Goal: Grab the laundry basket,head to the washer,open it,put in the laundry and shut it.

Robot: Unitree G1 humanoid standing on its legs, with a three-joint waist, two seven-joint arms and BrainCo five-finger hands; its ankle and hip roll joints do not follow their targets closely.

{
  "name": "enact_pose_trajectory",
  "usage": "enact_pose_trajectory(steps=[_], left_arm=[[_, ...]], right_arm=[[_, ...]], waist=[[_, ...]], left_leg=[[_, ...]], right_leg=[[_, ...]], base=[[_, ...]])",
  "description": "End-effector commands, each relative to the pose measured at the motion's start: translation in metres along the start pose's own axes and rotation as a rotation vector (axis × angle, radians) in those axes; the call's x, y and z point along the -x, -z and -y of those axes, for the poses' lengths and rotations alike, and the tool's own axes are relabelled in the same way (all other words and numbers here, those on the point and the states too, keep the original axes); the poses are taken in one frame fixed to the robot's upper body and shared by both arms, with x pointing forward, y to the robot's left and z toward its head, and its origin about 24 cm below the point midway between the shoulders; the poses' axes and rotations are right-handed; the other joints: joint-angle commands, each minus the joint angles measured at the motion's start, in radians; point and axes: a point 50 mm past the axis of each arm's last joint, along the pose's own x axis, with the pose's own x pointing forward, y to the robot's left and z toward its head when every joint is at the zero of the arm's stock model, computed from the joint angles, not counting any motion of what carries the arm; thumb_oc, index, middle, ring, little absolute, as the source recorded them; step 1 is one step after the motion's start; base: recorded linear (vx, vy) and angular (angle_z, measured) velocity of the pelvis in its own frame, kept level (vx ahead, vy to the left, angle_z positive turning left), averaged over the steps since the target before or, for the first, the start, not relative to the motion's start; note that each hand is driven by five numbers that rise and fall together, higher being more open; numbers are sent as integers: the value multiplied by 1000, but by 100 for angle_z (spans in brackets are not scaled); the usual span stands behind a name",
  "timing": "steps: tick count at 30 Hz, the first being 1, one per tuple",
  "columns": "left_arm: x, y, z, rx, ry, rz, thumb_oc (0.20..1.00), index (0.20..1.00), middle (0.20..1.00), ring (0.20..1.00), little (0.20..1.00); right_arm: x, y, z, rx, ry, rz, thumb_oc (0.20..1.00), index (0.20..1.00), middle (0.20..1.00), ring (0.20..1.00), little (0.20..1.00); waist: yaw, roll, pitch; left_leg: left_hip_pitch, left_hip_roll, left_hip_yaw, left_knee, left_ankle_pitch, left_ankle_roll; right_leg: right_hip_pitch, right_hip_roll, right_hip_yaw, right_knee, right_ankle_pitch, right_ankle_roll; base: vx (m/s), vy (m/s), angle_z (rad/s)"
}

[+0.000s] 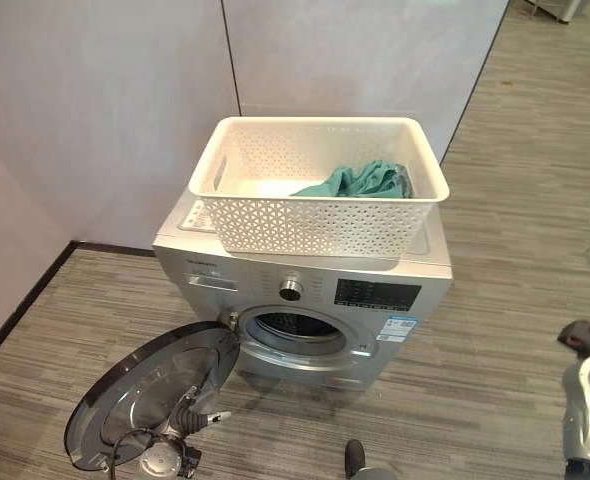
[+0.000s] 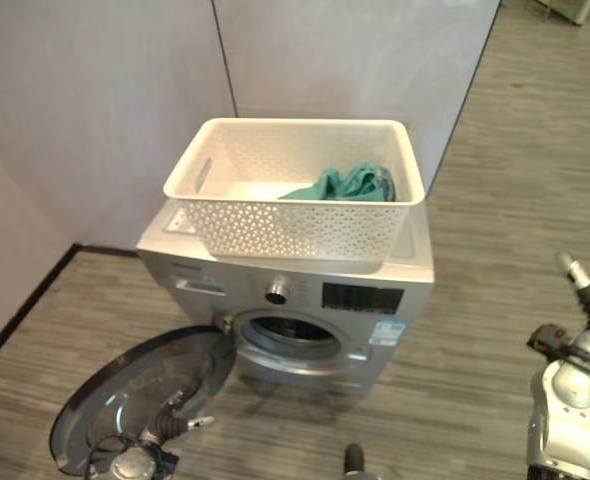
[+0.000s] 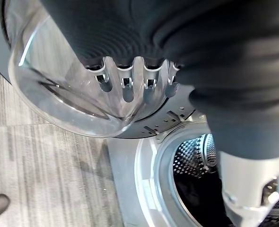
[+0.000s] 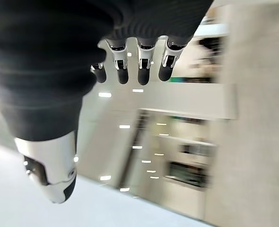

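Washer (image 1: 305, 290) door (image 1: 145, 395) open at 7 o'clock, my left hand (image 1: 197, 418) resting there, fingers relaxed. Right hand (image 2: 575, 350) moving fast, fingers apart. Next, I think: take green laundry (image 1: 360, 180) from basket (image 1: 315, 225) into drum.

A white perforated plastic laundry basket (image 1: 305, 215) sits upright on top of the silver front-loading washer (image 1: 305, 300). Crumpled teal laundry (image 1: 360, 181) lies inside the basket toward 3 o'clock. The washer's round glass-centred door (image 1: 150, 395) hangs swung wide open at 8 o'clock of the drum opening (image 1: 297, 330), which shows a perforated metal drum.
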Motion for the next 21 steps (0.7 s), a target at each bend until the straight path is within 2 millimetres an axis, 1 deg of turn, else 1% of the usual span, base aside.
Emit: enact_pose_trajectory(steps=[1,3,5,6,7,8,9,10,11,12,13,17,18,21], left_arm=[[-11,-21,-17,-71,-25,77,1000,1000,1000,1000,1000],[-11,-25,-11,-98,18,94,1000,1000,1000,1000,1000],[-12,-28,-8,-126,49,107,1000,1000,1000,1000,1000],[-12,-30,-4,-129,74,116,1000,1000,1000,1000,1000],[-13,-30,-4,-124,72,116,1000,1000,1000,1000,1000],[-13,-31,-3,-128,84,121,1000,1000,1000,1000,1000],[-12,-30,-3,-130,97,124,1000,1000,1000,1000,1000],[-11,-29,-3,-130,107,123,1000,1000,1000,1000,1000],[-11,-29,-3,-124,107,123,1000,1000,1000,1000,1000],[-10,-28,-3,-120,115,121,1000,1000,1000,1000,1000],[-8,-27,-4,-136,148,123,1000,1000,1000,1000,1000],[-6,-21,-7,-113,169,102,1000,1000,1000,1000,1000],[-6,-21,-5,-106,169,103,1000,1000,1000,1000,1000],[-5,-18,-5,-107,180,88,1000,1000,1000,1000,1000]], right_arm=[[-45,-61,-2,99,-50,328,1000,1000,1000,1000,1000],[-59,-77,-20,104,-156,390,1000,1000,1000,1000,1000],[-68,-81,-37,100,-247,387,1000,1000,1000,1000,1000],[-80,-86,-55,118,-334,390,1000,1000,1000,1000,1000],[-81,-87,-57,116,-337,393,1000,1000,1000,1000,1000],[-85,-89,-65,154,-387,394,1000,1000,1000,1000,1000],[-96,-98,-78,275,-486,430,1000,1000,1000,1000,1000],[-102,-105,-84,327,-548,445,1000,1000,1000,1000,1000],[-103,-107,-86,326,-553,450,1000,1000,1000,1000,1000],[-109,-112,-92,365,-610,450,1000,1000,1000,1000,1000],[-119,-114,-96,515,-704,431,1000,1000,1000,1000,1000],[-132,-119,-111,690,-784,416,1000,1000,1000,1000,1000],[-133,-121,-113,692,-786,422,1000,1000,1000,1000,1000],[-137,-120,-119,710,-791,401,1000,1000,1000,1000,1000]], waist=[[34,-55,-2],[52,-70,-2],[68,-83,-1],[81,-95,3],[78,-92,4],[88,-101,5],[102,-112,9],[108,-119,11],[105,-115,12],[106,-118,14],[127,-137,18],[133,-144,23],[129,-138,23],[136,-144,29]], left_leg=[[-11,0,3,12,-66,38],[-11,5,2,12,-65,37],[-11,9,4,13,-64,35],[-11,13,5,12,-61,32],[-11,13,6,12,-61,32],[-12,14,3,13,-59,30],[-13,15,-1,14,-57,28],[-15,16,-3,14,-55,27],[-14,16,-2,14,-55,26],[-16,18,-3,14,-54,25],[-19,21,-8,16,-50,19],[-37,27,-23,18,-42,14],[-38,27,-23,18,-41,14],[-52,30,-34,22,-37,13]], right_leg=[[35,-90,-32,109,-151,101],[36,-88,-34,107,-150,100],[37,-86,-35,106,-150,99],[40,-84,-35,103,-151,96],[40,-84,-35,103,-151,96],[42,-83,-40,102,-152,94],[46,-82,-43,98,-153,92],[47,-81,-44,97,-154,90],[47,-81,-44,97,-154,90],[48,-80,-45,95,-154,89],[53,-78,-53,92,-156,88],[53,-75,-67,87,-157,85],[53,-75,-68,87,-157,85],[53,-72,-78,85,-160,82]], base=[[0,0,0],[-3,-15,-3],[2,-27,-7],[12,-22,-5],[13,-27,-6],[12,-25,3],[15,-34,9],[13,-21,13],[9,-15,12],[24,-11,12],[26,-15,14],[17,-6,8],[16,-2,5],[17,-8,14]])
